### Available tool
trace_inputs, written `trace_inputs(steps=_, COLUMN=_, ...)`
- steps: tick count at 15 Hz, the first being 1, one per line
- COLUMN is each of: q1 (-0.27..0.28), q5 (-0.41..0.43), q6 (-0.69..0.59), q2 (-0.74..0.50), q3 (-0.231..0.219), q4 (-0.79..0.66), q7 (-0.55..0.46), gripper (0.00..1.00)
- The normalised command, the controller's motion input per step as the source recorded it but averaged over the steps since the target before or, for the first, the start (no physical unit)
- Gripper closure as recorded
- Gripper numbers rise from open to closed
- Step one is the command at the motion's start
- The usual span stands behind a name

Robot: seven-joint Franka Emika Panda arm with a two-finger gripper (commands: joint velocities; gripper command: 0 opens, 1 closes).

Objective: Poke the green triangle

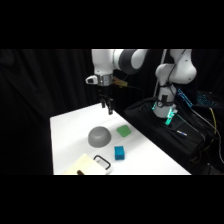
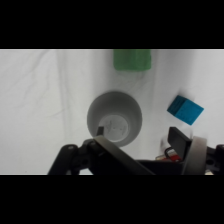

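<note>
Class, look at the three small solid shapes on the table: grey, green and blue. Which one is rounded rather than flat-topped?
The grey dome. It bulges up as a smooth hemisphere, whereas the green triangle is a low flat block and the blue cube has square faces.

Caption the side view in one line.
Gripper hangs above table, short of green triangle beside grey dome.

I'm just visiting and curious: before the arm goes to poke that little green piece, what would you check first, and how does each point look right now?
1. Green triangle in view, lying flat on the table: ok.
2. Nothing lying on top of it: ok.
3. Gripper above the table, touching nothing: ok.
4. Gripper lined up over the triangle: not ok; it hangs off to one side.
5. Grey dome and blue cube apart from the triangle: ok, though the dome sits close.
6. Fingers open or shut: cannot tell.
</note>
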Motion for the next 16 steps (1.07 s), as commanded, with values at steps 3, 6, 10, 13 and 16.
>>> trace_inputs(steps=3, q1=-0.011, q5=-0.013, q6=0.02, q2=-0.05, q3=0.02, q4=-0.04, q7=0.06, gripper=0.0)
trace_inputs(steps=6, q1=0.0, q5=-0.018, q6=0.14, q2=-0.28, q3=0.03, q4=-0.31, q7=0.13, gripper=0.0)
trace_inputs(steps=10, q1=-0.008, q5=0.006, q6=0.2, q2=-0.41, q3=0.021, q4=-0.5, q7=0.08, gripper=0.0)
trace_inputs(steps=13, q1=-0.026, q5=0.018, q6=0.29, q2=-0.35, q3=0.004, q4=-0.48, q7=0.05, gripper=0.27)
trace_inputs(steps=16, q1=-0.045, q5=0.032, q6=0.38, q2=-0.23, q3=-0.015, q4=-0.39, q7=0.01, gripper=0.65)
